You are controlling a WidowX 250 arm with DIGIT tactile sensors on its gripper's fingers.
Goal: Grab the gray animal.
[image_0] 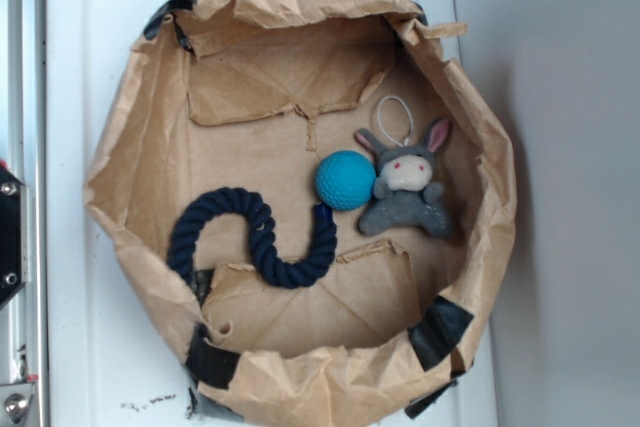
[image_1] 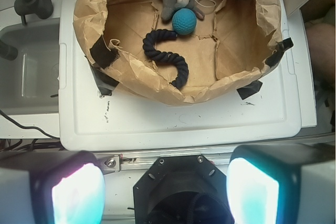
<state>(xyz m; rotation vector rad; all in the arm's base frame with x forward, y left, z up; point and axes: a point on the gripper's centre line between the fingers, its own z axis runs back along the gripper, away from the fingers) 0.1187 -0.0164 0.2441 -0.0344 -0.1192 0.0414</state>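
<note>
Your gripper [image_1: 165,192] hung well back from the paper bin [image_0: 130,237], its two fingers [image_1: 76,192] spread wide and holding nothing. The gray animal [image_0: 405,182] lay flat on the bin's floor, close to the wall, its side touching the teal ball [image_0: 345,180]. A white string loop [image_0: 393,117] trailed from its head toward the rim. The navy rope [image_0: 250,237] curled across the floor, one end just beside the ball. No label or writing showed anywhere you could read.

teal ball [image_0: 345,180] | navy rope [image_0: 250,238] | paper bin [image_0: 130,207] | white lid [image_0: 90,347]
</note>
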